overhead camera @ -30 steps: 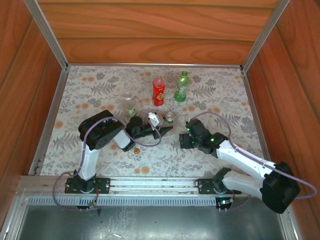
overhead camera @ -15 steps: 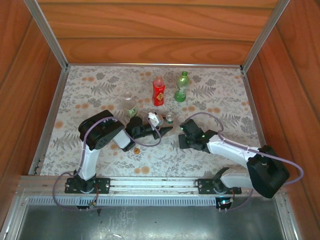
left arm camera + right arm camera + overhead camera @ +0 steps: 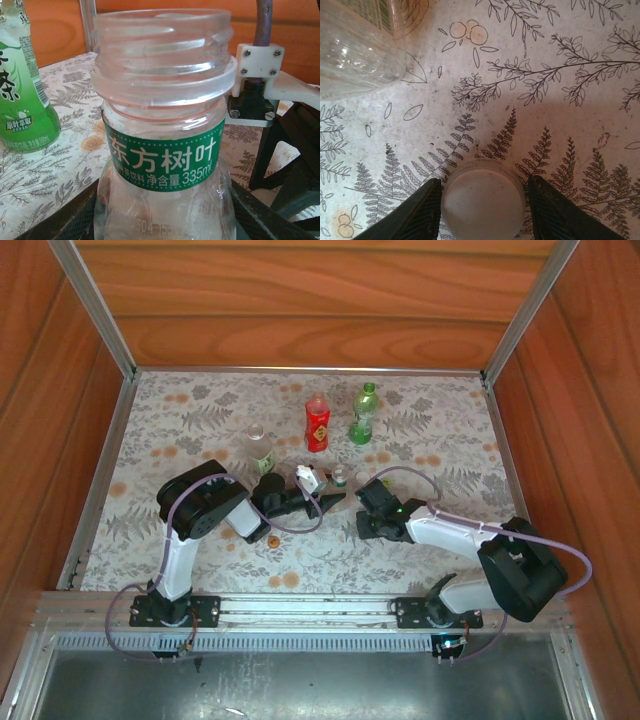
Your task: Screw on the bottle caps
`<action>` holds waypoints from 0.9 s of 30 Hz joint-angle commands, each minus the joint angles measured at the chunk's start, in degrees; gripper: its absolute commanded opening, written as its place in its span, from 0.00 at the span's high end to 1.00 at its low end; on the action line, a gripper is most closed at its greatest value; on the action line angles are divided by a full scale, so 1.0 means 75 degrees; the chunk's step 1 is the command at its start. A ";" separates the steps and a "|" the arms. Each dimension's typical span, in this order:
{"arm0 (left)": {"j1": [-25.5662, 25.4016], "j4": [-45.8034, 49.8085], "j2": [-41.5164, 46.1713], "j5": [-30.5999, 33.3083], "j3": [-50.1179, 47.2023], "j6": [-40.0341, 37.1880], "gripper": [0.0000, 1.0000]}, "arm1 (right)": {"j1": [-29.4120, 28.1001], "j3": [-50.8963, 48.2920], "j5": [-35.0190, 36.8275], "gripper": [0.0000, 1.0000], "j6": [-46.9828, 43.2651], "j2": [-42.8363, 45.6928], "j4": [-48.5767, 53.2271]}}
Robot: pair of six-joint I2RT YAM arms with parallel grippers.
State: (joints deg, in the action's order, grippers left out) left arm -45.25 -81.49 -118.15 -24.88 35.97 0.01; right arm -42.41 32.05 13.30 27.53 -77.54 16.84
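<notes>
One clear bottle (image 3: 162, 150), green label reading 东方树叶 335ml, stands uncapped, clasped by the left gripper (image 3: 162, 222). The right gripper (image 3: 484, 197) straddles a white cap (image 3: 483, 210) on the table; whether it pinches is unclear.

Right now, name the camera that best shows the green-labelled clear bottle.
Left wrist: the green-labelled clear bottle is close up, its open threaded neck and label sharp. Top external has it small and distant. Right wrist has a clear curved wall at top left, probably the same bottle.

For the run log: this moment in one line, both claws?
left claw: shut on clear bottle, uncapped | right claw: closing on white cap | white cap: resting on table
</notes>
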 commanded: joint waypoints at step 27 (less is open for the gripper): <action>0.0040 0.0039 -0.0005 -0.0054 -0.0061 -0.0060 0.44 | -0.0087 0.0228 0.0049 0.41 0.0027 0.0011 0.0680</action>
State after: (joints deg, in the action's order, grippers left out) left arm -45.25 -81.49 -118.15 -24.86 35.97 -0.16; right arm -42.74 33.10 13.17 27.62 -77.62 19.55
